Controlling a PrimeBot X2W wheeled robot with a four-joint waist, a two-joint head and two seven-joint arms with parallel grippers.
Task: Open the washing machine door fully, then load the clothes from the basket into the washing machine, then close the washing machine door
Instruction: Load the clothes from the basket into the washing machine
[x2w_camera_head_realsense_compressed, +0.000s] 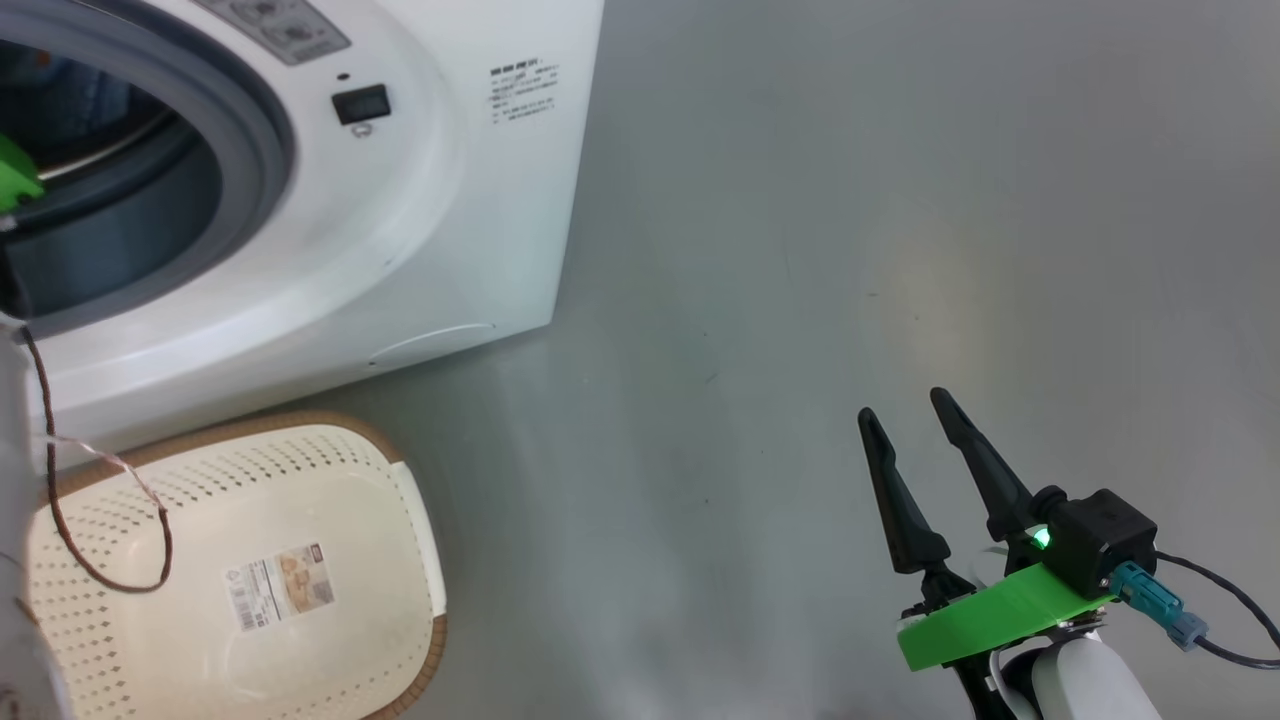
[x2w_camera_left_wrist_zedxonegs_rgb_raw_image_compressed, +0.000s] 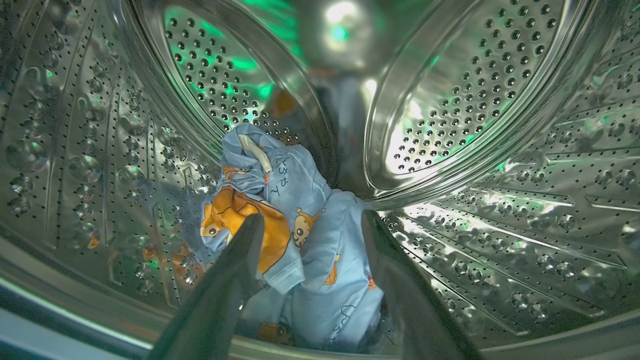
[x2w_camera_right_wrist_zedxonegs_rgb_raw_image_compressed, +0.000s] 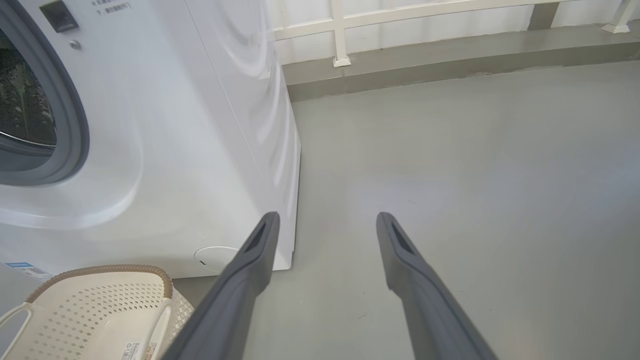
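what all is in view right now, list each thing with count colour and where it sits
washing machine: one, white with a grey gasket, upper left of the head view, opening uncovered
drum: one, perforated steel, inside the washing machine
clothes: one heap, light blue with orange-brown bears, at the bottom of the drum
basket: one, cream-white with a brown rim, on the floor in front of the washing machine, no clothes seen in it
filter cap: one, white, low on the machine's front
floor: grey, right of the machine
railing: one, white, beyond the floor
cable: one, brown, looping over the basket
left gripper: open, inside the drum, above the clothes
right gripper: open, over bare floor
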